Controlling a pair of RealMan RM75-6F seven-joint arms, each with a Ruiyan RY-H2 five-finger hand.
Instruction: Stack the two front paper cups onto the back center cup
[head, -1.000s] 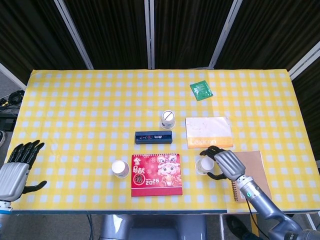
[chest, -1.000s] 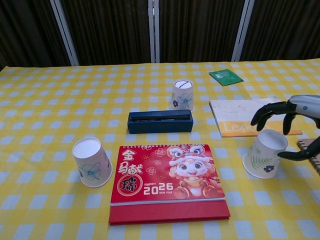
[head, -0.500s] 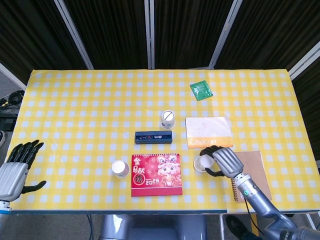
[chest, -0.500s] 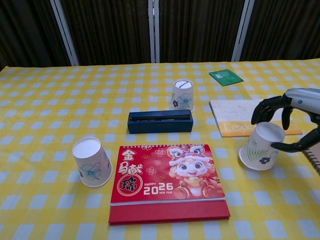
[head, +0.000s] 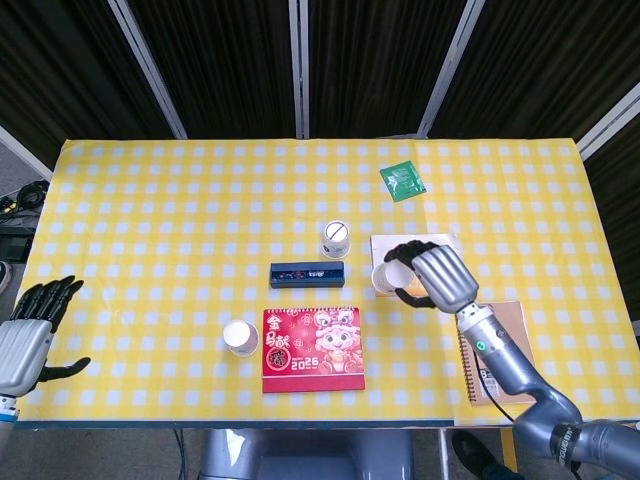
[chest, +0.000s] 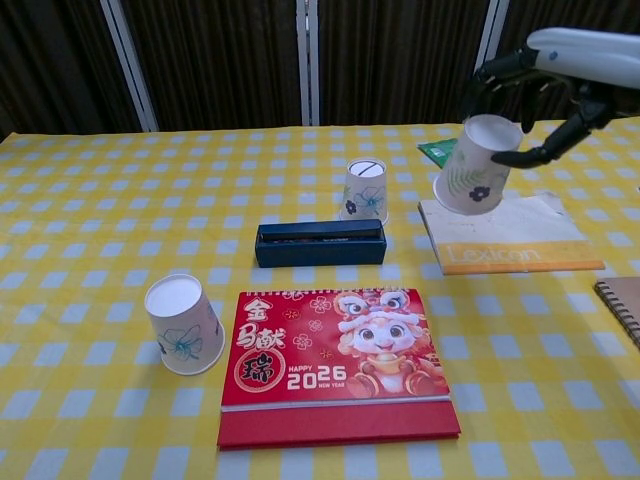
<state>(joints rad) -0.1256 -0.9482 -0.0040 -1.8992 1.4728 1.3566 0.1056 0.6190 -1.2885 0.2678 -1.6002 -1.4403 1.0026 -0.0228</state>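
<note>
Chest view: my right hand (chest: 545, 75) has the front-right paper cup (chest: 473, 165) off the desk (chest: 90, 190), fingers clamped round its closed base from above, thumb on the near side. Cup hangs mouth down, tilted, mouth angled toward the desk's left edge. Gripped at the base so the open mouth is free to drop over another cup, I judge.

Head view: held cup sits over the left edge of the Lexicon booklet (head: 432, 262), just right of the back center cup (head: 337, 238). Not yet above it.

Back center cup stands upside down, base up, mid-desk behind the dark blue box (head: 308, 274). Upside down = a stack goes on mouth-first, so I'd want the tilt taken out before lowering.

Front-left paper cup (chest: 183, 323) also inverted, near the front edge, just left of the red 2026 calendar (chest: 335, 360). Untouched; its turn comes 2nd, prob. for my left hand.

Left hand (head: 30, 335) idle off the front-left corner, fingers apart, nothing in it.

Containers: all 3 cups show only outsides and bases; can't tell if anything's inside. Box lies flat, contents not readable.

Other: green packet (head: 402, 181) toward the back edge, right of center; spiral notebook (head: 500, 350) near the front-right corner, part hidden by my right arm.
</note>
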